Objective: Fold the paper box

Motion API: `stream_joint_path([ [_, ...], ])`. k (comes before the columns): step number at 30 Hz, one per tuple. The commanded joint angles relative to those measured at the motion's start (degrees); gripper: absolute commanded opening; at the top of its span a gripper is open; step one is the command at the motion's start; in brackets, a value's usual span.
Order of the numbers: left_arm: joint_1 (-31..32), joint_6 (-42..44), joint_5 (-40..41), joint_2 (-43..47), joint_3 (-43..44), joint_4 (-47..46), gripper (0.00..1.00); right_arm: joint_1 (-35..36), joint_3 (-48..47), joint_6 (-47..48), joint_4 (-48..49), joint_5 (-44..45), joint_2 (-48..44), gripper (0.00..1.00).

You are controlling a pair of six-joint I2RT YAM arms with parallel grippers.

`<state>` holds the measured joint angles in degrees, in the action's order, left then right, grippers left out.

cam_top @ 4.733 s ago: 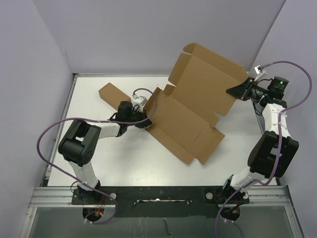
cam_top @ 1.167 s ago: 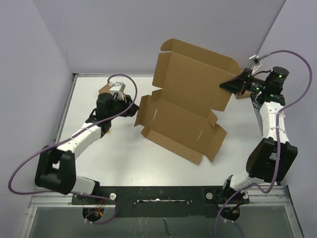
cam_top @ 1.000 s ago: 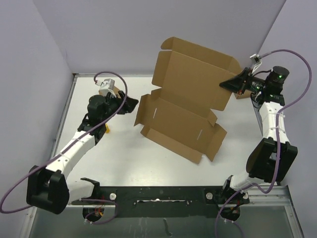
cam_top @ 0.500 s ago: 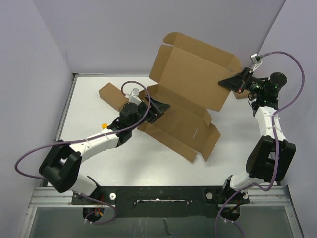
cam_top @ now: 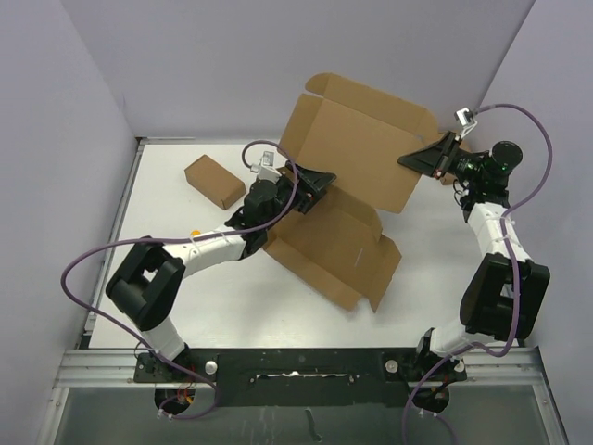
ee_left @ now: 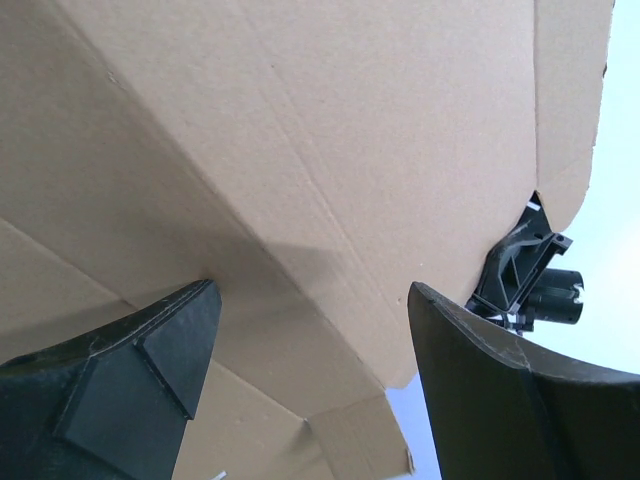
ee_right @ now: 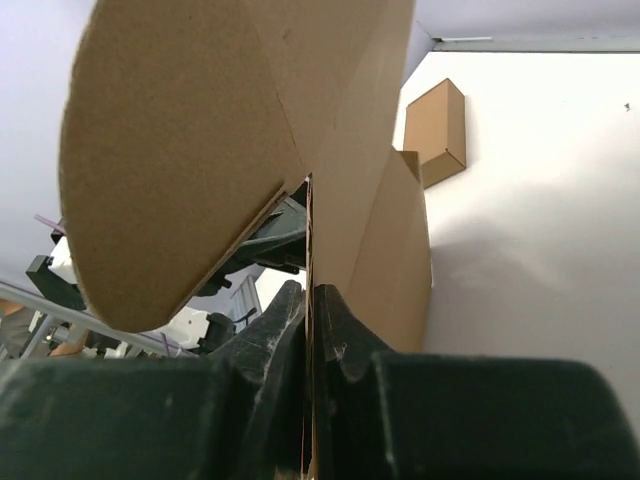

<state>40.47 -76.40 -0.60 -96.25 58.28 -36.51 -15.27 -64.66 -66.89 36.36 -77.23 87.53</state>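
Cardboard-wise, seeing the paper box (cam_top: 357, 153) half open. Base lying on the table (cam_top: 278, 315) just below the left jaws, lid panel standing up and spanning from one set of jaws to the other.

Noting the left gripper (cam_top: 315, 181) swinging back in from the left over the last second. Now reaching in with jaws spread wide, right up at the near face of the raised lid, nothing pinched between them, contact unclear.

Seeing the right gripper (cam_top: 417, 159) still clamping the lid's right edge, jaws pressed together on the sheet, drifting slightly leftward.

Reading that as setting up the lid fold, with right holding and left coming in to brace near the crease. Judging the box far from closed.

Counting:
- one paper box
- one small box (cam_top: 215, 180), well left of the left jaws and uncovered again
- possibly a second one behind the right jaws, not confirming
- one orange speck (cam_top: 195, 235)
- two grippers
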Motion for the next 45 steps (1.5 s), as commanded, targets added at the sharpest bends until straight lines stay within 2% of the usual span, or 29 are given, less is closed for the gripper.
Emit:
stream_joint_path([
  [1,0.5,-1.2,1.6,-2.2,4.4,-4.7,0.75,1.4,-0.4,-4.1,4.0,0.1,-3.9,0.0],
  [9,0.6,-2.4,1.1,-1.6,4.9,-7.4,0.75,1.5,-2.8,-15.1,13.9,-0.4,-2.3,0.0],
  [16,1.6,-4.2,2.2,4.3,2.6,-1.6,0.76,-0.1,-8.5,-17.5,15.9,0.7,-0.2,0.0],
  [21,2.2,-7.3,4.7,6.9,2.2,6.5,0.92,0.7,-8.1,-15.4,15.1,0.3,-1.0,0.0],
  [24,2.3,-8.0,5.3,6.1,0.9,3.6,0.98,1.3,-6.0,-9.9,10.2,-0.8,-2.4,0.0],
  [28,2.6,-7.7,5.4,4.7,0.6,0.6,0.98,1.8,-2.0,-3.3,3.6,-1.4,-4.5,0.0],
  [39,3.2,-6.9,6.0,3.2,-0.4,-2.8,0.97,5.3,2.6,-4.4,0.7,-1.3,-6.7,0.0],
  [45,3.1,-6.8,6.1,3.2,-0.2,-3.9,0.9,6.8,3.8,-4.6,-1.9,-0.9,-6.8,0.0],
])
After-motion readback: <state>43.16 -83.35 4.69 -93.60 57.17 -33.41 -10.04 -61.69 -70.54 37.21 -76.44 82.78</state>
